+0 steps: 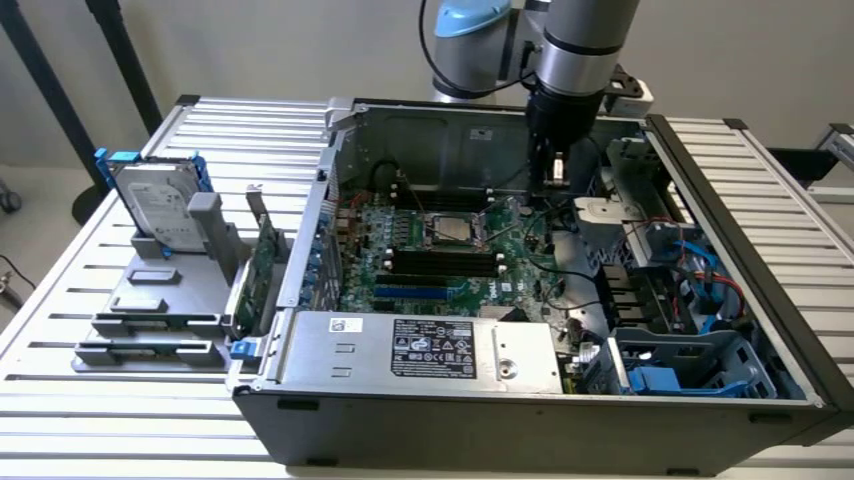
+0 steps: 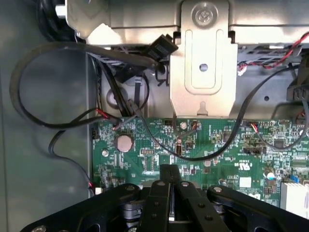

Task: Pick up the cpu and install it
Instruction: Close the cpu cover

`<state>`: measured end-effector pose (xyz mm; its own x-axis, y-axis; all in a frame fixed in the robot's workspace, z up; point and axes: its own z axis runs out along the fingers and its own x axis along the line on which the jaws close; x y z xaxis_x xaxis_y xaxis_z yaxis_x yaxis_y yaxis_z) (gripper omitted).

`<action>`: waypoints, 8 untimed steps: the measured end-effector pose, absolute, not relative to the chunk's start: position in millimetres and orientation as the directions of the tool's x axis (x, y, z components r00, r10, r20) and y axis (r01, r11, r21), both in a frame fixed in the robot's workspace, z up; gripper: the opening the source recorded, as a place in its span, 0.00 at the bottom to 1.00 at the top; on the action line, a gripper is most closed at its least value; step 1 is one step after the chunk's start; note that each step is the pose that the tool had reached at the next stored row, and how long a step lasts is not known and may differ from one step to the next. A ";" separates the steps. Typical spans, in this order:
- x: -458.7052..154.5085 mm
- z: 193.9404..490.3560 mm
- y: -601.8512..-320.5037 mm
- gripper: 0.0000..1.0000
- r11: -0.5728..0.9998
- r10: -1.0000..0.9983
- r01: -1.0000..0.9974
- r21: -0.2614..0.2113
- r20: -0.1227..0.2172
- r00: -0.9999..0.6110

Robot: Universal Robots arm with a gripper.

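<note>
An open computer case [image 1: 747, 300] lies on the table with its green motherboard [image 1: 441, 260] facing up. A small silvery-grey square, the cpu [image 1: 454, 228], lies flat inside the socket frame near the board's middle. My gripper [image 1: 550, 192] hangs inside the case over the board's far corner, toward the exterior view's right of the cpu and apart from it. In the wrist view the gripper [image 2: 169, 170] is shut, its black fingers [image 2: 159, 193] pressed together with nothing between them, above the motherboard [image 2: 217, 145].
A silver hard drive [image 1: 154, 200] in a blue bracket stands in a grey holder [image 1: 154, 310] outside the case, with a long green card [image 1: 264, 265] beside it. A metal bracket [image 2: 203, 72], black cables [image 2: 43, 53] and a coin battery [image 2: 124, 142] lie below the gripper. Power supply [image 1: 427, 345] at the case's front.
</note>
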<state>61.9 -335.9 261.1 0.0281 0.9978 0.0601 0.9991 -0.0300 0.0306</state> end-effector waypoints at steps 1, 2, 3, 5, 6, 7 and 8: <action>62.4 259.5 -335.9 0.11 -0.030 0.998 0.999 0.031 0.060 0.028; 62.5 257.8 -335.9 0.11 -0.030 0.998 0.999 0.031 0.060 0.028; 62.5 256.0 -335.9 0.11 -0.030 0.998 0.999 0.031 0.061 0.028; 62.5 252.4 -335.9 0.11 -0.030 0.998 0.999 0.031 0.060 0.028; 62.5 250.6 -335.9 0.11 -0.030 0.998 0.999 0.031 0.061 0.028; 62.5 249.0 -335.9 0.11 -0.030 0.998 0.999 0.031 0.061 0.028; 62.5 248.0 -335.9 0.11 -0.030 0.998 0.999 0.031 0.061 0.028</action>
